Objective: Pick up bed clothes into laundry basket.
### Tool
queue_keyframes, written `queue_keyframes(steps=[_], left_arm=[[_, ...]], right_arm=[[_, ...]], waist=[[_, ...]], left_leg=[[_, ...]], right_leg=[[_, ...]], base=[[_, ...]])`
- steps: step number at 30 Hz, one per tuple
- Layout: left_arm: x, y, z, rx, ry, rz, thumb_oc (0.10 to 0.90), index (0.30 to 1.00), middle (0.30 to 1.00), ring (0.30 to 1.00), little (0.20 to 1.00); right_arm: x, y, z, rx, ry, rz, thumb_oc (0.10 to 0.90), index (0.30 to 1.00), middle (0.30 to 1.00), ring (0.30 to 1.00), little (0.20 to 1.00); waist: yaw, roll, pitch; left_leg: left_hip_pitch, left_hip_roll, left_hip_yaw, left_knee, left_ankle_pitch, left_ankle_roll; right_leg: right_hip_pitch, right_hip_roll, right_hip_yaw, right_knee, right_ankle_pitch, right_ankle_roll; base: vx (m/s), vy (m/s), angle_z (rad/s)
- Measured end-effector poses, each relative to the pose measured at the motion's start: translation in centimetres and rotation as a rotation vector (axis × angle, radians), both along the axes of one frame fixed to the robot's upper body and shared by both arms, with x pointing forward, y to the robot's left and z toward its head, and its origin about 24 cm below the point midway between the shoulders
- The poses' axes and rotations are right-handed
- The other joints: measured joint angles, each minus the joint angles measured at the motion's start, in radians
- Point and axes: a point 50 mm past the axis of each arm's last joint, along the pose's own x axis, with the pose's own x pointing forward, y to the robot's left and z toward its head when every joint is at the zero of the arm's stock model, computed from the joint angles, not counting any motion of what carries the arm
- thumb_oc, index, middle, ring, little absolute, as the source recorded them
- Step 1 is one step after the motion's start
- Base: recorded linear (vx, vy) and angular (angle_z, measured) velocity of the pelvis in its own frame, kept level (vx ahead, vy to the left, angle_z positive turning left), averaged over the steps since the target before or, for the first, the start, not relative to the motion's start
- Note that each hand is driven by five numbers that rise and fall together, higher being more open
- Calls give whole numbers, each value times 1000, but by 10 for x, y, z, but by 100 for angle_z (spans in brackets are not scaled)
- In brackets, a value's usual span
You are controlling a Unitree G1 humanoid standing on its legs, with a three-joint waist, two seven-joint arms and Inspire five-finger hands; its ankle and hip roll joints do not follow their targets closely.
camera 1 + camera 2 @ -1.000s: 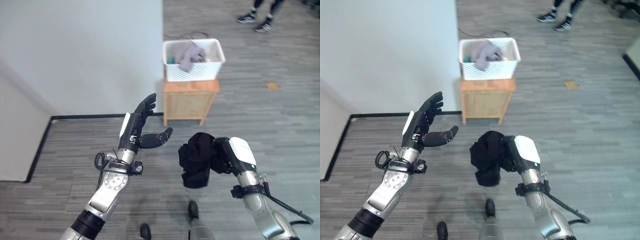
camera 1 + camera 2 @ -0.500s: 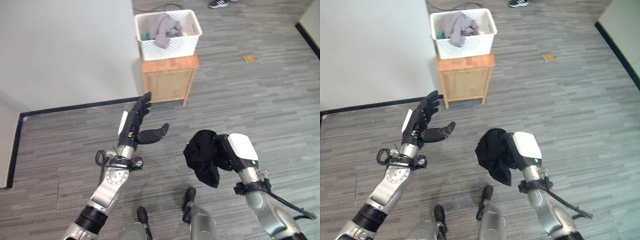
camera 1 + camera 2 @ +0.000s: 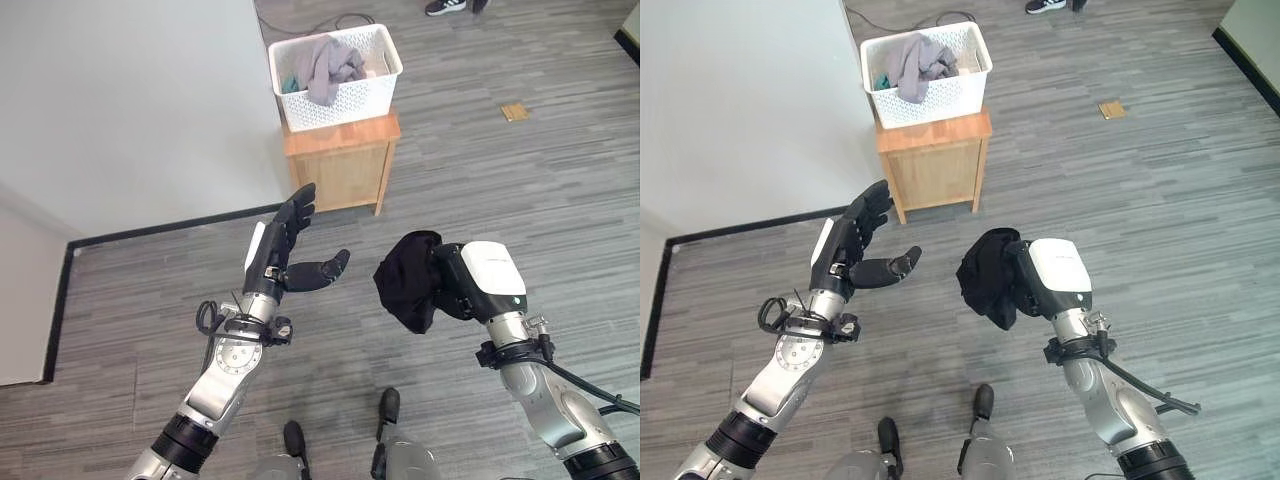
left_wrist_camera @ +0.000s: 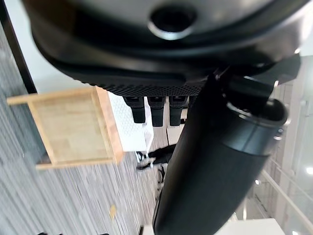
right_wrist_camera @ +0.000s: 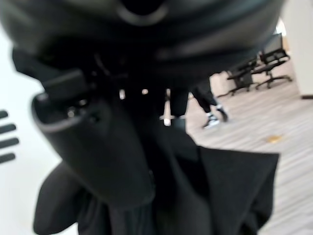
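While the left hand (image 3: 283, 252) spreads its fingers, the right hand (image 3: 470, 285) clutches black cloth (image 3: 408, 282), fingers buried in it

Ahead of me at twelve o'clock stands a small wooden cabinet (image 3: 343, 164) against the white wall (image 3: 130, 100). A person's shoes (image 3: 445, 6) show at one o'clock, farther off.

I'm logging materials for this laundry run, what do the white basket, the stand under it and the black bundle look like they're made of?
The laundry basket looks like moulded white plastic: stiff perforated walls, matte. The stand looks like light wood with a smooth finish; grain shows faintly, though it could be veneer. The black garment in the right robot hand looks like soft matte fabric, since it bunches and droops.
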Motion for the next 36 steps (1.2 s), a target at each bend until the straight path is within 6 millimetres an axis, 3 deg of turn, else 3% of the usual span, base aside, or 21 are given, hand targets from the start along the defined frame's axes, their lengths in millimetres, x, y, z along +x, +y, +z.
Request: queue_keyframes(steps=[4, 5, 7, 8, 10, 13, 17, 18, 19, 21, 22, 23, 25, 26, 27, 29, 30, 32, 33, 34, 36], left_arm=[[0, 0, -15, -4, 68, 9, 800, 900, 900, 900, 900], [0, 1, -19, -21, 87, 21, 800, 900, 900, 900, 900], [1, -1, -18, -30, 83, 31, 800, 900, 900, 900, 900], [1, -2, -18, -34, 84, 28, 800, 900, 900, 900, 900], [3, -9, -15, -39, 75, 6, 800, 900, 900, 900, 900], [3, -15, -21, -51, 101, 0, 800, 900, 900, 900, 900], [2, -10, -28, -44, 127, 19, 800, 900, 900, 900, 900], [2, -7, -24, -50, 113, 30, 800, 900, 900, 900, 900], [3, -6, -21, -54, 100, 35, 800, 900, 900, 900, 900], [2, 1, -19, -29, 93, 55, 800, 900, 900, 900, 900], [4, 3, -16, -11, 88, 57, 800, 900, 900, 900, 900], [4, 6, -12, -1, 69, 56, 800, 900, 900, 900, 900], [5, 8, -5, 5, 43, 62, 800, 900, 900, 900, 900], [6, 10, -5, 12, 42, 70, 800, 900, 900, 900, 900], [6, 11, -6, 20, 46, 77, 800, 900, 900, 900, 900], [7, 10, -4, 22, 35, 73, 800, 900, 900, 900, 900], [8, 9, -1, 19, 22, 71, 800, 900, 900, 900, 900], [9, 9, 2, 18, 14, 69, 800, 900, 900, 900, 900], [8, 12, -2, 31, 27, 70, 800, 900, 900, 900, 900], [3, 13, -11, 11, 64, 88, 800, 900, 900, 900, 900], [-5, 18, -23, -15, 109, 117, 800, 900, 900, 900, 900]], right_arm=[[-3, 0, -15, 2, 70, 2, 400, 300, 300, 300, 300], [-1, 1, -13, -5, 61, 11, 400, 300, 300, 300, 300], [1, 3, -8, 3, 44, 17, 400, 300, 300, 300, 300], [1, 4, -8, 12, 39, 18, 400, 300, 300, 300, 300], [3, 4, -6, 60, 22, 1, 400, 300, 300, 300, 300], [4, 8, -11, 116, 37, -16, 400, 300, 300, 300, 300], [2, 11, -14, 133, 51, -11, 400, 300, 300, 300, 300], [-6, 13, -11, 146, 41, 5, 400, 300, 300, 300, 300], [-7, 14, -8, 153, 26, 12, 400, 300, 300, 300, 300], [-7, 25, -9, 215, 50, 56, 400, 300, 300, 300, 300], [-8, 30, -8, 233, 57, 84, 400, 300, 300, 300, 300], [-10, 34, -4, 251, 47, 109, 400, 300, 300, 300, 300], [-12, 43, 8, 305, 4, 152, 400, 300, 300, 300, 300], [-13, 48, 12, 325, -13, 176, 400, 300, 300, 300, 300], [-17, 52, 17, 353, -33, 213, 400, 300, 300, 300, 300], [-18, 52, 23, 356, -58, 235, 400, 300, 300, 300, 300], [-19, 49, 26, 374, -80, 237, 400, 300, 300, 300, 300], [-15, 48, 30, 359, -95, 239, 400, 300, 300, 300, 300], [-16, 48, 26, 374, -81, 226, 400, 300, 300, 300, 300], [-16, 48, 22, 367, -58, 227, 400, 300, 300, 300, 300], [-17, 52, 20, 355, -29, 252, 400, 300, 300, 300, 300]], waist=[[55, 8, 1], [73, 27, -3], [68, 18, 5], [69, 15, 6], [59, -1, 15], [64, -8, 22], [90, -6, 23], [97, -26, 10], [93, -30, 9], [110, -60, 11], [92, -61, 11], [89, -76, 5], [79, -90, 8], [70, -92, 15], [31, -78, 19], [18, -95, 12], [4, -101, 8], [15, -117, 1], [34, -146, -12], [45, -115, -19], [57, -94, -47]], left_leg=[[-141, 50, -39, 402, -40, -48], [-228, 79, -66, 574, 14, -110], [-346, 118, -74, 733, 112, -71], [-359, 130, -54, 724, 88, -60], [-330, 110, 26, 471, 53, -52], [-250, 7, 38, 4, 70, -44], [-263, -16, -15, -60, 125, -36], [-256, -46, -68, -35, 158, 9], [-246, -52, -49, -38, 182, 31], [-173, -70, 5, -41, 158, 134], [-132, -78, 12, -52, 157, 143], [-108, -90, 23, -48, 131, 156], [-75, -107, 23, -38, 76, 177], [-52, -111, 23, -39, 62, 183], [-16, -103, -9, -46, 64, 166], [8, -106, -36, -49, 52, 148], [10, -97, -93, -49, 41, 135], [16, -108, -120, -49, 26, 113], [45, -129, -136, -50, 7, 90], [83, -110, -140, -48, -12, 71], [95, -74, -88, -6, -19, 56]], right_leg=[[66, -5, -24, -5, -41, -53], [59, 9, -30, 23, -62, -72], [70, 9, -37, 18, -64, -94], [69, 12, -30, 16, -65, -94], [58, 13, -22, 3, -60, -92], [49, 34, 21, -1, -58, -67], [91, 113, 70, -6, -104, -104], [112, 106, 89, -6, -134, -90], [116, 96, 94, -7, -142, -79], [69, 39, 109, 201, -208, -3], [15, -1, 80, 389, -269, 57], [-35, -39, 65, 524, -258, 94], [-180, -90, 103, 835, -174, 167], [-270, -120, 110, 991, -51, 176], [-300, -145, 61, 941, -167, 127], [-285, -141, 35, 729, -181, 109], [-243, -92, 73, 476, -190, 60], [-178, -65, 105, 193, -137, 33], [-146, -81, 103, 162, -46, -6], [-109, -53, 109, 156, 12, -28], [-50, -14, 115, 90, 14, -45]], base=[[34, -236, 12], [34, -220, 1], [130, -88, 5], [290, 61, 4], [316, 144, -9], [303, 31, -40], [500, 6, -64], [495, 0, -68], [677, 72, -93], [208, 103, -65], [109, 109, -26], [225, 168, -7], [253, 53, -11], [197, -94, 36], [151, -136, 63], [206, -232, 88], [170, -195, 101], [167, -90, 83], [213, -77, 36], [186, -88, 6], [165, -116, -27]])
